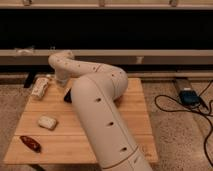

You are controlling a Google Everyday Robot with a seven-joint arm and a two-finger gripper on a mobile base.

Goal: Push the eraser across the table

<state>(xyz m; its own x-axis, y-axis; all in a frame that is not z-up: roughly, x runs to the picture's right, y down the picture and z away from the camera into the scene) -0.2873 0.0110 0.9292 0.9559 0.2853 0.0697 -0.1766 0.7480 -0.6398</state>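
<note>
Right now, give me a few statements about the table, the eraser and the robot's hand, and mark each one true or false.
1. The eraser lies on the table, partly hidden by the arm. True.
2. The dark red oblong thing sits at the table's far right corner. False: it lies by the near left corner, as the camera sees it.
3. The hand is over the far left part of the table, close by the eraser. True.
4. The whitish block lies on the floor. False: it lies on the table, on its left side.
</note>
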